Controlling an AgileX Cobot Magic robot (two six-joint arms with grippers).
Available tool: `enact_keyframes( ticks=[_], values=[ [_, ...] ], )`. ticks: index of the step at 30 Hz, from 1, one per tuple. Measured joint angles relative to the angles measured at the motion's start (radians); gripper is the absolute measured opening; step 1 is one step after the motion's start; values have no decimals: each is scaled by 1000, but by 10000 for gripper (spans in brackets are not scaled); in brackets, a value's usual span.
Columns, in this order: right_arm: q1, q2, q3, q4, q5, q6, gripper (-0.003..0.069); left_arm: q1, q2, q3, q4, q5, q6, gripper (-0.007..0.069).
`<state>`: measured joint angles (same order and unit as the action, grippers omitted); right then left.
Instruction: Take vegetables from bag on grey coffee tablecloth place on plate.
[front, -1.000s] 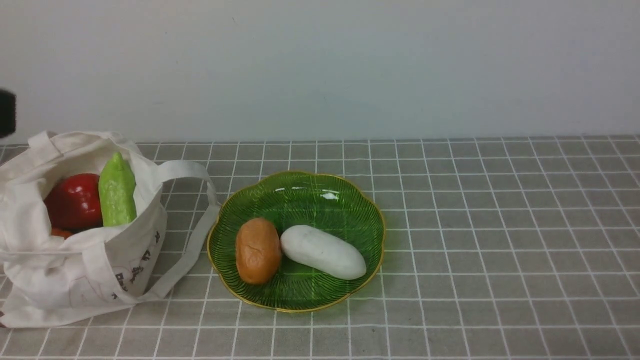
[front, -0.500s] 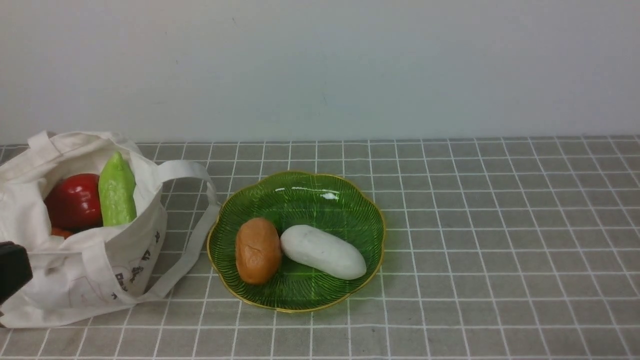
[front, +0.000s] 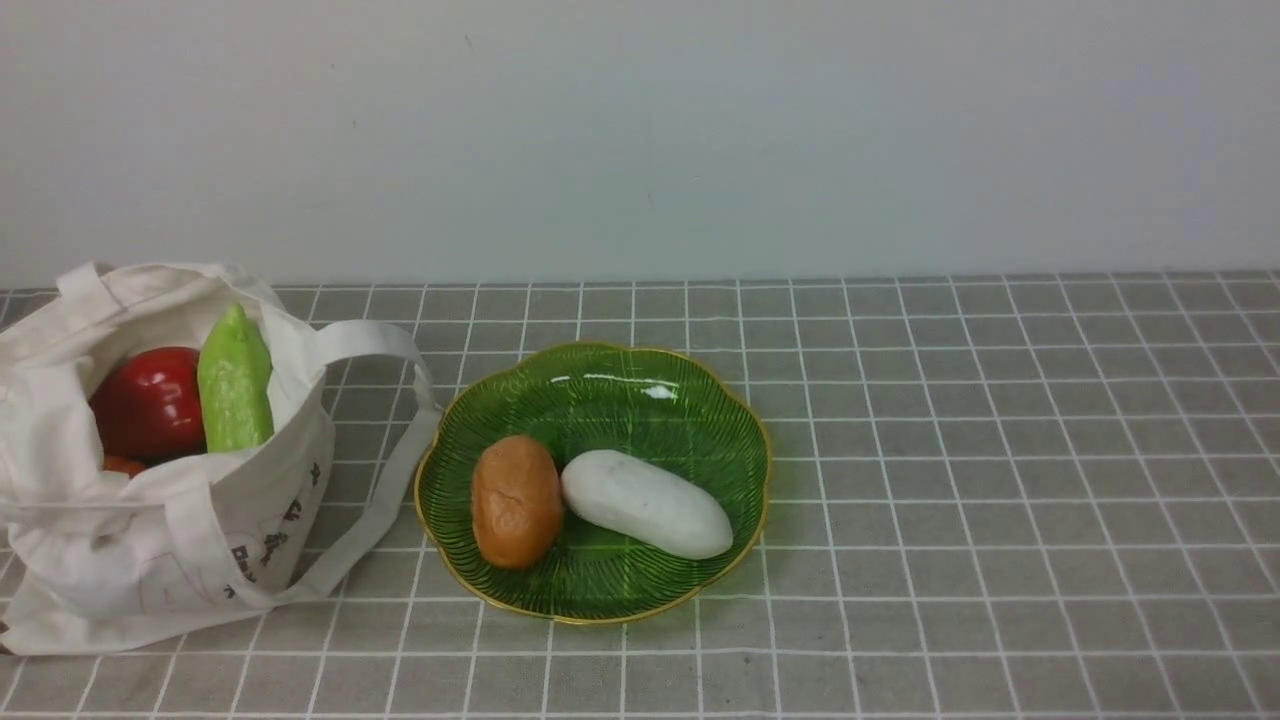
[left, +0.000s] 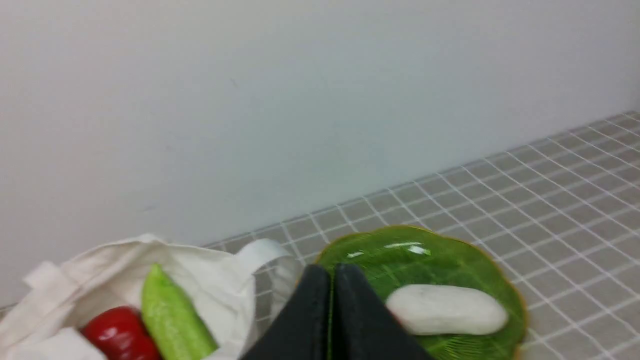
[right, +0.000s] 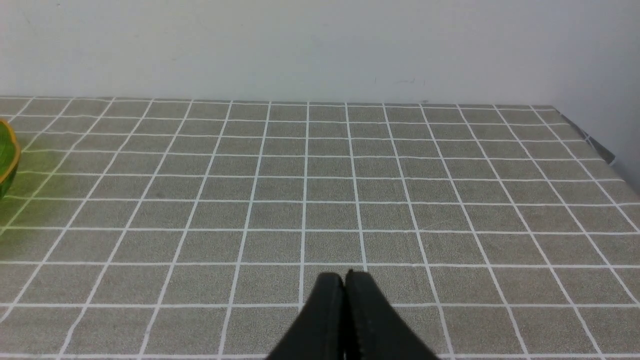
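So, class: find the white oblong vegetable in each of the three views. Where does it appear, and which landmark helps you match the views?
Front view: the white vegetable lies on the green plate, beside the orange-brown potato.
Left wrist view: the white vegetable sits low in the picture on the plate, next to the shut left end effector.
Right wrist view: not in it; only a sliver of plate shows.
Shared landmark: the plate's gold rim.

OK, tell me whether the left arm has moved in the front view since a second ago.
Yes. It showed at the left edge, first above the bag, then lower beside it; now it has left the front view.
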<state>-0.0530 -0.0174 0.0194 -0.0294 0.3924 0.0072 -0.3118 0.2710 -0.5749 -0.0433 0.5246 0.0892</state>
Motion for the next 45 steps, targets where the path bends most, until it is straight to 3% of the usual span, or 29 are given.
enact_keyframes(
  ticks=[8,14,45],
  values=[
    [0,0,0,0,0,0,-13,206,-246,381,29,-117,7,-5],
    [0,0,0,0,0,0,-13,241,-281,580,43,-118,36,-5],
    [0,0,0,0,-1,0,-13,241,-281,601,43,-138,44,-5]
  ],
)
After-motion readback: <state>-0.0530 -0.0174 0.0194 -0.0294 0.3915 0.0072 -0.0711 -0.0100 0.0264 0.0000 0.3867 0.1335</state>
